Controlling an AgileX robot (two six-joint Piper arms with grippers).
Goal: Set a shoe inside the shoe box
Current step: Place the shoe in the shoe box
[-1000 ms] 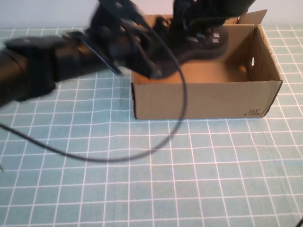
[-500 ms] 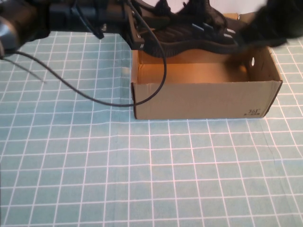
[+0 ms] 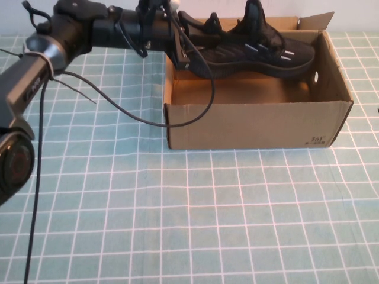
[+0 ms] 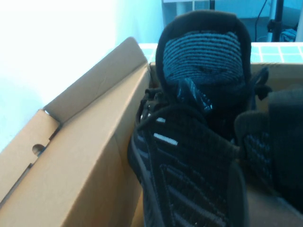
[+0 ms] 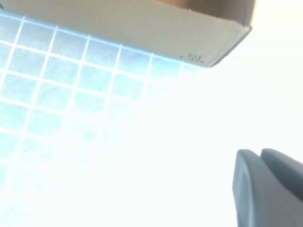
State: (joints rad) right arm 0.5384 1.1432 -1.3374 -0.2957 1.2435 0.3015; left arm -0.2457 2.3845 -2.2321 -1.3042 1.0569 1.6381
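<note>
The black knit shoe [image 3: 254,53] hangs lengthwise over the far part of the brown shoe box [image 3: 254,125], at about rim height, with its white dashes facing me. My left gripper [image 3: 185,54] reaches in from the left and is shut on the shoe's left end, above the box's left wall. In the left wrist view the shoe [image 4: 189,156] fills the middle, collar near and laces far, beside the box wall [image 4: 85,179]. My right gripper [image 5: 259,158] is out of the high view, shut and empty, off beside the box's printed corner [image 5: 191,57].
A teal cloth with a white grid [image 3: 189,225] covers the table. A black cable [image 3: 204,89] loops from the left arm down over the box's front left corner. The box has a raised flap [image 3: 317,21] at its far right.
My right arm has pulled away from over the box and left the high view, its gripper closing. The left arm has swung back and down, still holding the shoe, which now lies level over the box.
</note>
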